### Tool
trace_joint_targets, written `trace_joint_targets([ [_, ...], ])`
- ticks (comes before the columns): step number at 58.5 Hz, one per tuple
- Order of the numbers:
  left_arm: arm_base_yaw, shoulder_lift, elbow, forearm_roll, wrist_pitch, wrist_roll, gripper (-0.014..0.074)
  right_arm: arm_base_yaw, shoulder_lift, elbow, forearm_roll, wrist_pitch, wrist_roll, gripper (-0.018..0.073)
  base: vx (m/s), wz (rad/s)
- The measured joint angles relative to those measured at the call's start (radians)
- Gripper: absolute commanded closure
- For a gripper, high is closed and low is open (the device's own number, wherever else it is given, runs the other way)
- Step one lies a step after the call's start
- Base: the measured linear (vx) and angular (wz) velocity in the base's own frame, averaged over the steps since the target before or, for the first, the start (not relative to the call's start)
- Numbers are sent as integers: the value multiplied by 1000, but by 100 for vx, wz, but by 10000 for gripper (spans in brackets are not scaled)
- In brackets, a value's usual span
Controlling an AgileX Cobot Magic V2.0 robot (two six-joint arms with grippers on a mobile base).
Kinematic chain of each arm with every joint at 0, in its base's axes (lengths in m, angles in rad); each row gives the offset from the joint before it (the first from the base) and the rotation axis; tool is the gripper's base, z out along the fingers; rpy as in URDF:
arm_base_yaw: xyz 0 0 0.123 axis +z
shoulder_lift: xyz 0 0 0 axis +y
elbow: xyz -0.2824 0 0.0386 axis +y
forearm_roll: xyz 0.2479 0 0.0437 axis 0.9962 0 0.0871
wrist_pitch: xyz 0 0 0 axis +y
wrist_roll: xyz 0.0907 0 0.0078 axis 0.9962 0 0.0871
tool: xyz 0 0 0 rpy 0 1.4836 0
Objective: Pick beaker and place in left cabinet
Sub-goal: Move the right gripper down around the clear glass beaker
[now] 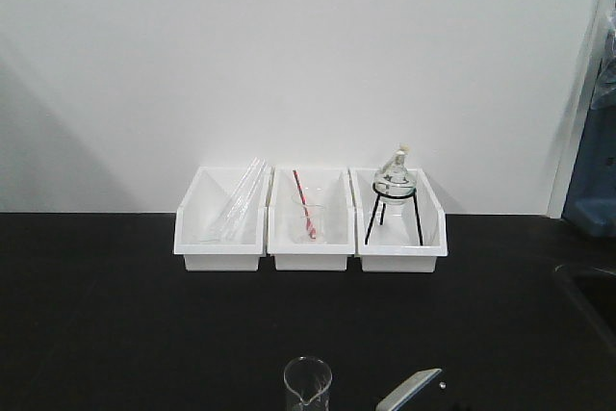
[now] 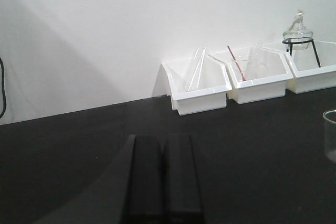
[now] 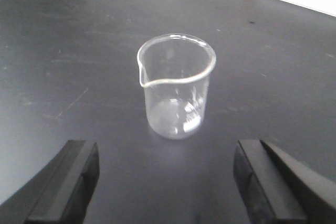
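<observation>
The job is at the grab step. The beaker [image 3: 176,85] stands upright on the black table [image 1: 115,315], near the front edge of the front view. It has not been picked up yet.

The right gripper [image 3: 167,161] sits low, and the beaker is at 12 o'clock from it, close by. Its two fingers [image 3: 68,182] are spread very wide, one on each side. They touch nothing and hold nothing. The beaker is not between them yet; it is just ahead.

Next, I think the gripper needs to slide forward to 12 o'clock until the glass is between the fingers. Then it should close softly, because the glass is thin and slippery. The pouring lip points to about 8 o'clock, so the fingers should press on the round sides.

The left gripper [image 2: 164,145] rests over the table at about 9 o'clock from the beaker. Its fingers are pressed together and hold nothing.

There is lots of bare table all around the beaker. Three white bins [image 1: 310,228] sit far off at 12 o'clock, by the wall. A dark dip that looks like a sink [image 1: 589,300] is at about 2 o'clock.

The left cabinet is the left one of the white bins.
</observation>
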Motion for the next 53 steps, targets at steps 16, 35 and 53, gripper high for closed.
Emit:
trace_joint_targets([
  [16,0,0,0,0,0,0,595,10,161,-151,-3,-26,-8,-29,0,0],
  [35,0,0,0,0,0,0,595,11,297,-314,-31,-26,-1,-29,0,0],
  [53,0,0,0,0,0,0,595,11,384,-428,-34,-25,22,6,0,0],
])
